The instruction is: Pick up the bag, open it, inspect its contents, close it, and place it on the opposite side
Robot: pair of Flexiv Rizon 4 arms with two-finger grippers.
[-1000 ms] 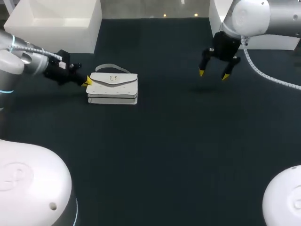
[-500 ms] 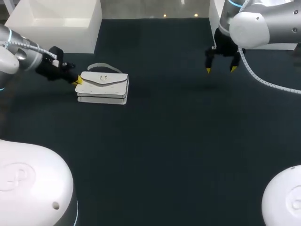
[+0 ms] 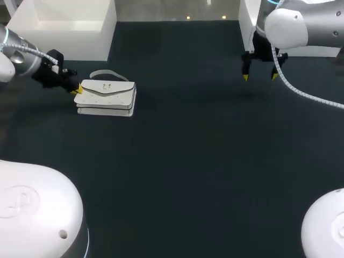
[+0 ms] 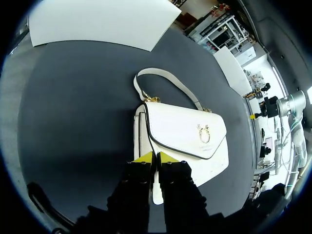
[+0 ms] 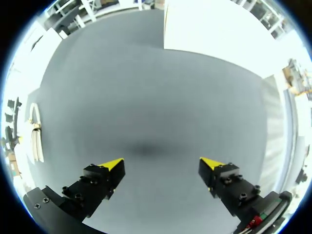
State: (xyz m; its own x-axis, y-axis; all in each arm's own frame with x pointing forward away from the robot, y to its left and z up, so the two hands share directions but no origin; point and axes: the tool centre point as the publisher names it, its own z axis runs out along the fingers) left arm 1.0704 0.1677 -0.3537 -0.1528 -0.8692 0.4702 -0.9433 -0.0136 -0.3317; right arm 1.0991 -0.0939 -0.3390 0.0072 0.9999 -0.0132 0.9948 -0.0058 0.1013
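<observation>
Two sets: left jaws narrow, pinching bag (image 3: 106, 95) end; right jaws wide over table (image 3: 188, 161).

The tabletop (image 3: 188, 161) lies open right of and nearer than the bag (image 3: 106, 95); a white box (image 3: 64, 27) blocks far left, another box (image 3: 246, 22) far right.

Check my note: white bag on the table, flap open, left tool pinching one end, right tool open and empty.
One error: the bag has its flap shut, gold clasp against the front, as the left wrist view shows. The rest holds: it lies on the table, left tool pinching one end, right tool open and empty.
</observation>
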